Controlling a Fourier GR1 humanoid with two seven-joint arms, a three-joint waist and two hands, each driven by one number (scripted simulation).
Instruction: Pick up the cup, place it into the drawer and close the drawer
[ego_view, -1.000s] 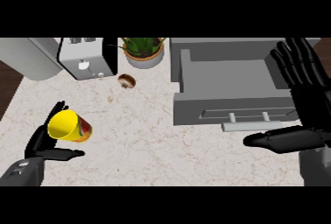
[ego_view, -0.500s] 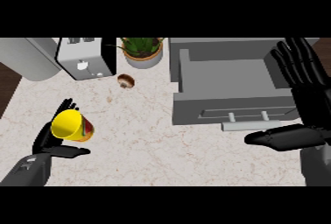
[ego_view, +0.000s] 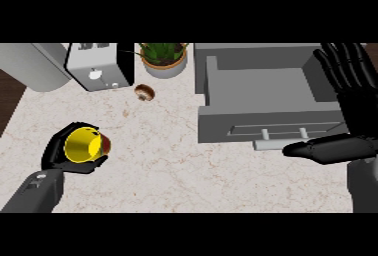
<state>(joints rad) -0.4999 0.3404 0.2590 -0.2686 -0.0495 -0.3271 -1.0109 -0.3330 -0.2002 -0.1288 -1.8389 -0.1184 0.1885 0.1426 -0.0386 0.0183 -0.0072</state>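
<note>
Left robot hand partly hides cup.

A toaster, potted plant and small brown object share the counter.

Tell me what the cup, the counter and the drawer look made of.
Cup: glossy yellow inside, red outside, likely plastic or glazed ceramic.
Counter: pale stone, marble-like by its brownish veining.
Drawer: flat matte grey, painted metal or plastic; its handle looks lighter, perhaps metal.

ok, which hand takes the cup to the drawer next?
Left. The left hand is already curled round the yellow cup. The right hand is open beside the open drawer, holding nothing.
</note>
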